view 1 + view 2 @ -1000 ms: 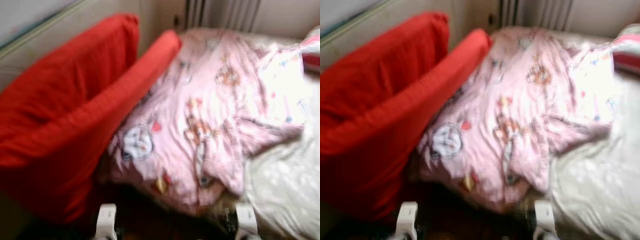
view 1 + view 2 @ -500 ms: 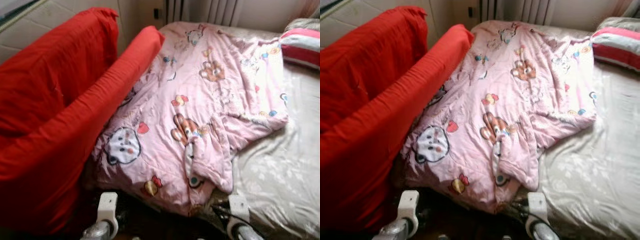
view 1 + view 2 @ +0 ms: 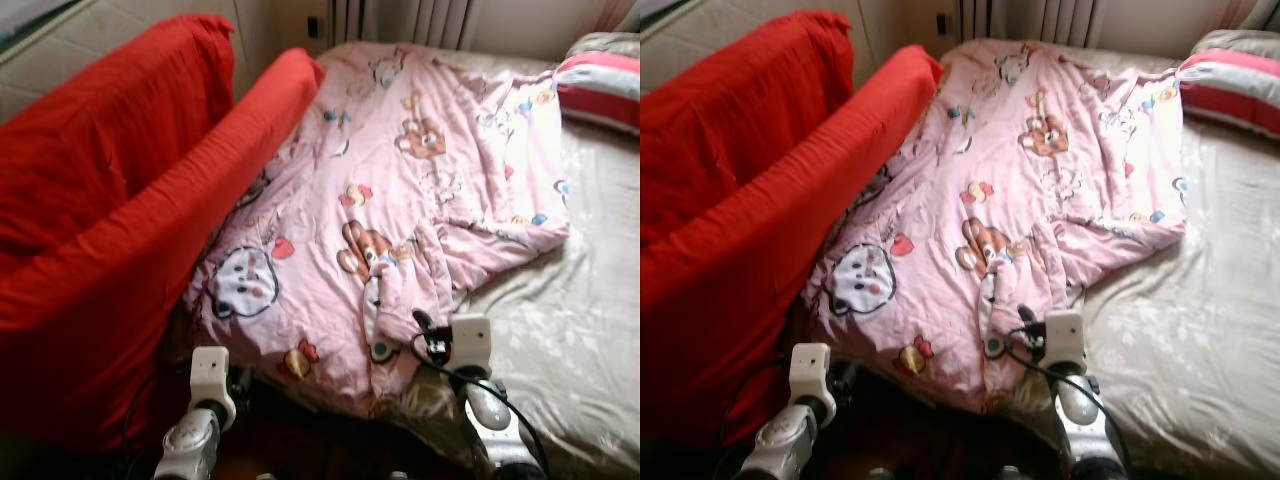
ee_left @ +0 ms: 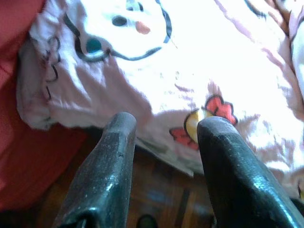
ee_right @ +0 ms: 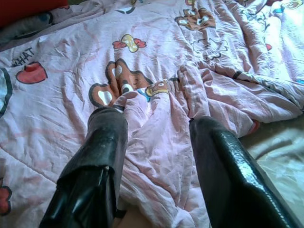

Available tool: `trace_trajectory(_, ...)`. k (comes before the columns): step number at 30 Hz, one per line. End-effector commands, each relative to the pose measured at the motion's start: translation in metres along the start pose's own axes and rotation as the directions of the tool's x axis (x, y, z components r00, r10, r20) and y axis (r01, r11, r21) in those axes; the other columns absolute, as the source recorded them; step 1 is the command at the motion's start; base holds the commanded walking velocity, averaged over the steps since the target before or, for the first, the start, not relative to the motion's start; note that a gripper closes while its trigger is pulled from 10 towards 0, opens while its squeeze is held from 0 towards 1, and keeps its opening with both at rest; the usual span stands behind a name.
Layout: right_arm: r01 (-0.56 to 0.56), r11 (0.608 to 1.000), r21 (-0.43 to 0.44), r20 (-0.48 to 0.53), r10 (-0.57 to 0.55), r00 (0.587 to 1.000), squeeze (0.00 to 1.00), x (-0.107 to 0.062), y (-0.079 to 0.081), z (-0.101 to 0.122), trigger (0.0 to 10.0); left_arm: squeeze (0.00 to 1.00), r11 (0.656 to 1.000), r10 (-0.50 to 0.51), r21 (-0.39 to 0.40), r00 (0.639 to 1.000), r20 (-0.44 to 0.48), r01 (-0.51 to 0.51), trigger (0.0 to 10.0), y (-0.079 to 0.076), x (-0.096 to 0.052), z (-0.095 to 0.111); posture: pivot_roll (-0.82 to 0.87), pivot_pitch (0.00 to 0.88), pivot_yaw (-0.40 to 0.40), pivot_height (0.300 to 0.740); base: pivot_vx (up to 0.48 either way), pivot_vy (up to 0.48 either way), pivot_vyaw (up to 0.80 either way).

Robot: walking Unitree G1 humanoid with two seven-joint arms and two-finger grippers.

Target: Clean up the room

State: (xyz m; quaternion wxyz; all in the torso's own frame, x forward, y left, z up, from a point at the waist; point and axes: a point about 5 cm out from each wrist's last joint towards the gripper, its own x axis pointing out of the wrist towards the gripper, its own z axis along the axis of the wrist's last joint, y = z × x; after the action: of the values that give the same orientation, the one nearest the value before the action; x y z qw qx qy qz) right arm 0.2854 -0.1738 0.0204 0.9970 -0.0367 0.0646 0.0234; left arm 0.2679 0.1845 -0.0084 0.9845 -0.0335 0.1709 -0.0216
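One word reads on the pink blanket (image 5: 156, 71) — "WHAT", in dark capitals just above a red heart (image 5: 31, 73) — other print marks are too small to read

Pink cartoon-print quilted blanket (image 3: 420, 190): one
Red fabric-covered sofa (image 3: 110, 230): one
Red, white and grey striped pillow (image 3: 600, 85): one
Beige patterned bed sheet (image 3: 570, 340): one
Black two-fingered grippers: two, left gripper (image 4: 164, 137) and right gripper (image 5: 156, 128)

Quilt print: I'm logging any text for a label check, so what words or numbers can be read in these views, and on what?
"WHAT": black capitals on the pink quilt, beside a red heart, seen in the right wrist view. The lettering runs off the picture's edge, so more may follow.
Nothing else is legible; the other prints on the quilt are cartoon figures.
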Motion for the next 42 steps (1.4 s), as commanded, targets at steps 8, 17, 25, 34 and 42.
trace_trajectory(8,0.015,1.0,0.011,0.031,-0.016,0.999,0.0,-0.011,0.005,-0.004,10.0,0.0,1.0,0.019,-0.011,0.995,0.094,-0.018,10.0,-0.001,-0.007,0.005,-0.05,0.226,0.025,0.74,0.0,0.0,0.0)
trace_trajectory(17,0.068,0.998,0.017,0.035,-0.069,0.997,0.0,-0.006,0.002,0.003,10.0,0.0,1.0,0.018,-0.015,0.965,0.26,-0.014,10.0,-0.006,-0.007,0.036,-0.06,0.218,0.027,0.74,0.0,0.0,0.0)
trace_trajectory(25,0.062,0.998,0.023,0.011,-0.062,0.998,0.0,-0.004,0.006,0.001,10.0,0.0,1.0,0.024,-0.014,0.965,0.262,-0.021,10.0,-0.005,-0.007,0.037,-0.06,0.207,0.022,0.74,0.0,0.0,0.0)
trace_trajectory(34,0.075,0.997,0.025,-0.021,-0.075,0.997,0.0,-0.002,0.004,-0.001,10.0,0.0,1.0,0.004,-0.003,0.966,0.259,-0.003,10.0,-0.01,-0.003,0.042,-0.07,0.193,0.022,0.686,0.0,0.0,0.0)
trace_trajectory(42,0.099,0.995,0.031,-0.044,-0.098,0.994,0.0,-0.002,0.002,-0.004,10.0,0.0,1.0,-0.005,0.001,0.968,0.252,0.005,10.0,-0.011,-0.004,0.041,-0.07,0.186,0.025,0.638,0.0,0.0,0.0)
